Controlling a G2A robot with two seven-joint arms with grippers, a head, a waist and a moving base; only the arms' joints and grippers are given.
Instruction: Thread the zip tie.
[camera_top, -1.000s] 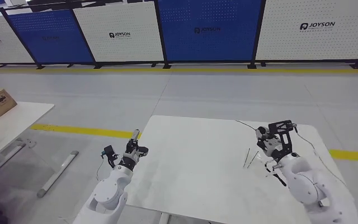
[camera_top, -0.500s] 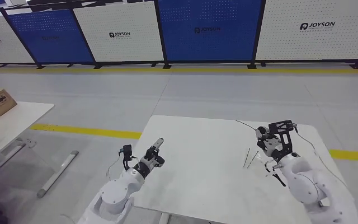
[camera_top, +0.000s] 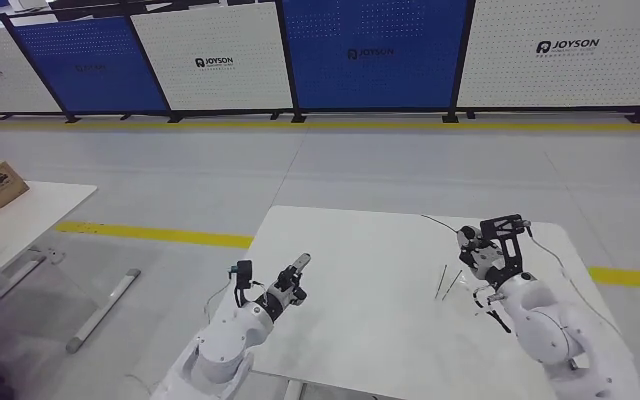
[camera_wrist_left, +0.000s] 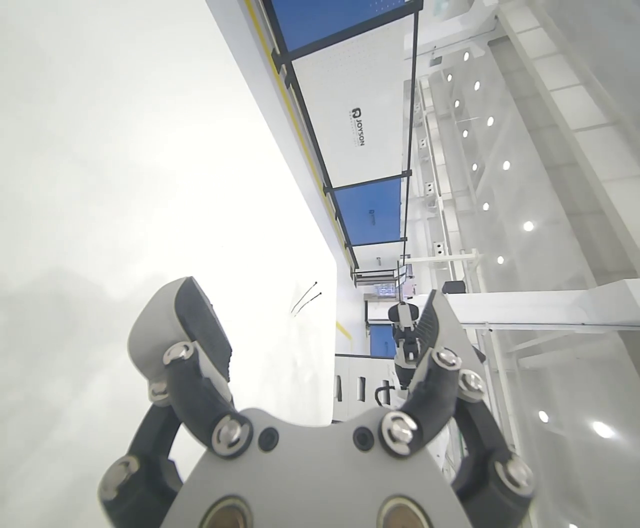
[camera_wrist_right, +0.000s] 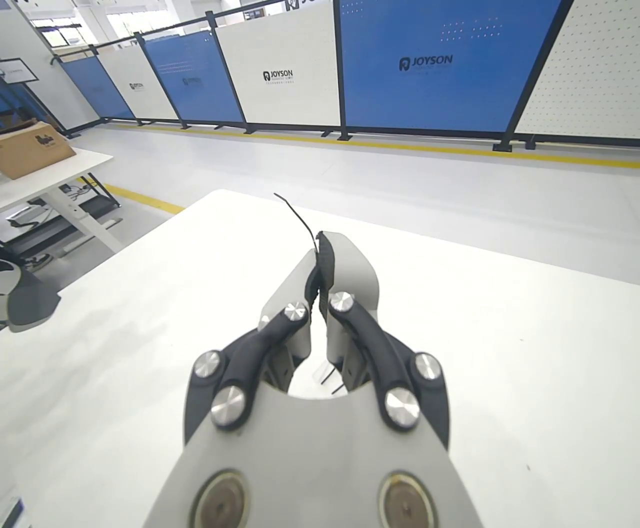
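Observation:
My right gripper (camera_wrist_right: 320, 250) is shut on a thin black zip tie (camera_wrist_right: 295, 212), whose free tail sticks out past the fingertips over the white table (camera_wrist_right: 150, 280). From above, that gripper (camera_top: 463, 238) hovers near the table's far right, the zip tie (camera_top: 435, 221) pointing toward the far edge. Two more black zip ties (camera_top: 449, 284) lie loose on the table just in front of it, also visible as zip ties (camera_wrist_left: 305, 301) in the left wrist view. My left gripper (camera_wrist_left: 320, 325) is open and holds nothing, well above the table's near left part (camera_top: 299, 264).
The white table (camera_top: 360, 300) has its left edge beside my left arm and its far edge beyond the held tie. A second table with a cardboard box (camera_wrist_right: 30, 147) stands off to the left. Blue and white panels (camera_top: 370, 50) fence the floor behind.
My left arm has swung rightward from beyond the table's left edge to over the tabletop. The right arm and its held zip tie have stayed put.

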